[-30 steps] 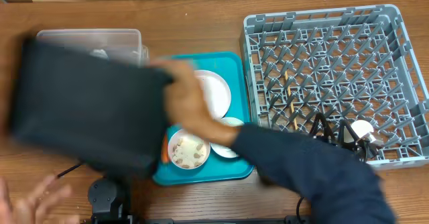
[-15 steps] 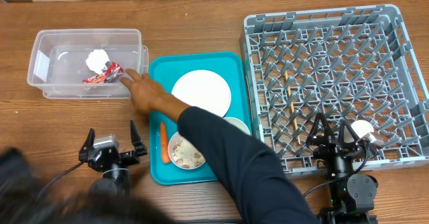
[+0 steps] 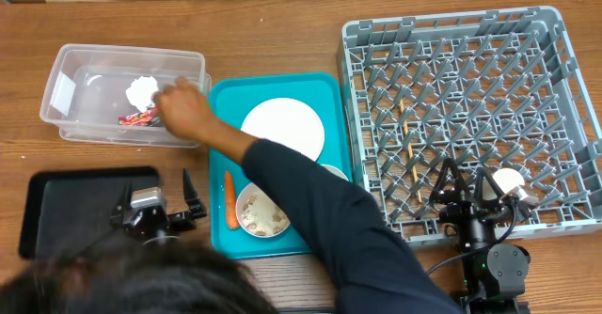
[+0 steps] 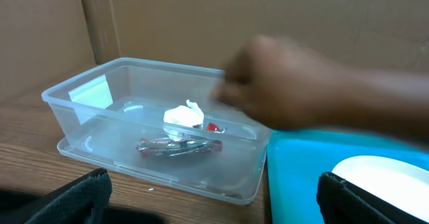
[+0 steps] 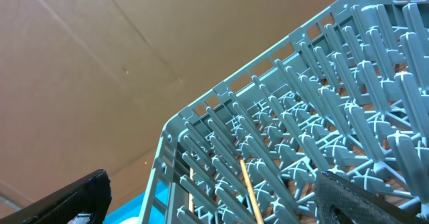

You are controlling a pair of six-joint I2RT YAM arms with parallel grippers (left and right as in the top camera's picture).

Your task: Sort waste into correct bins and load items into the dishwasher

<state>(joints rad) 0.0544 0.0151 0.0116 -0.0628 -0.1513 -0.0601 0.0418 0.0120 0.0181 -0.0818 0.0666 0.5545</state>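
Lower left of the overhead frame: a shallow black tray (image 3: 75,211) lay flat on the tabletop (image 3: 282,32). A dark-haired head at the bottom edge covered its near side.

Upper left: the clear tub (image 3: 56,117) had a white label on its left wall. Inside were the crumpled tissue (image 3: 141,90) and, just below it, the red wrapper (image 3: 136,118). A person's hand (image 3: 183,109) was over the tub's right end, and its sleeved arm crossed the teal tray (image 3: 221,93). The hand was blurred in the left wrist view.

The left tool (image 3: 155,188) sat between the black tray and the teal tray, jaws wide apart, holding nothing.

Centre, on the teal tray: the carrot (image 3: 229,199) lay along the left edge. A bowl of beige nut scraps (image 3: 263,212) stood just right of it, with the large flat plate (image 3: 282,129) above. The arm mostly hid a second bowl (image 3: 331,171).

Right: the grey dish rack (image 3: 564,88) had the chopsticks (image 3: 411,154) lying among the pegs, left of its centre. The right tool (image 3: 467,171) was at the rack's lower edge, jaws apart and empty. A small white cup (image 3: 509,180) sat in the rack just right of it; whether they touched could not be told.
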